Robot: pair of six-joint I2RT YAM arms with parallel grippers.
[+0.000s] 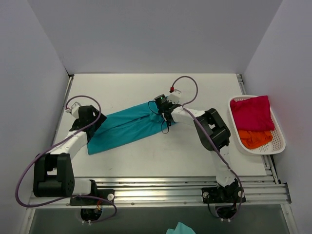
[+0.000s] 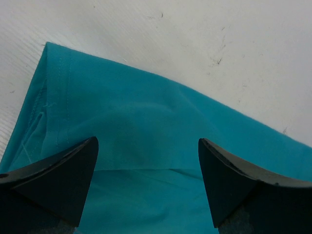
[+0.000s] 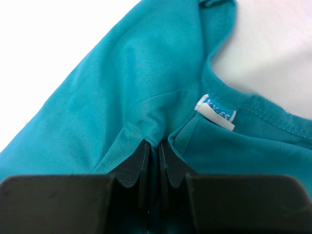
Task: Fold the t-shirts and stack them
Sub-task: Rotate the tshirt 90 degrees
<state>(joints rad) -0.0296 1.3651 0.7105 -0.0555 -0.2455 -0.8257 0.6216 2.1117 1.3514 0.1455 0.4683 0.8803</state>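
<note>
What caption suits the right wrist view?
Right claw shut on the teal t-shirt, just beside its white neck label.

Closed in on three sides by plain walls: back wall (image 1: 156,34), left wall (image 1: 29,73) and right wall (image 1: 287,48), all in one pale grey-lilac tone. Between them, a white matte table (image 1: 204,90), reaching to the back wall and nearly to both side walls. Seen close from the left wrist, carries a few small dark scuffs (image 2: 217,61) and fine parallel lines toward one side. Along the near edge, silver metal rails (image 1: 161,187) lying parallel; along the right edge, one narrow rail (image 1: 239,80). Below the near edge, a darker grey surface (image 1: 136,222). Lit softly and evenly, with only weak shadows on the white top.
</note>
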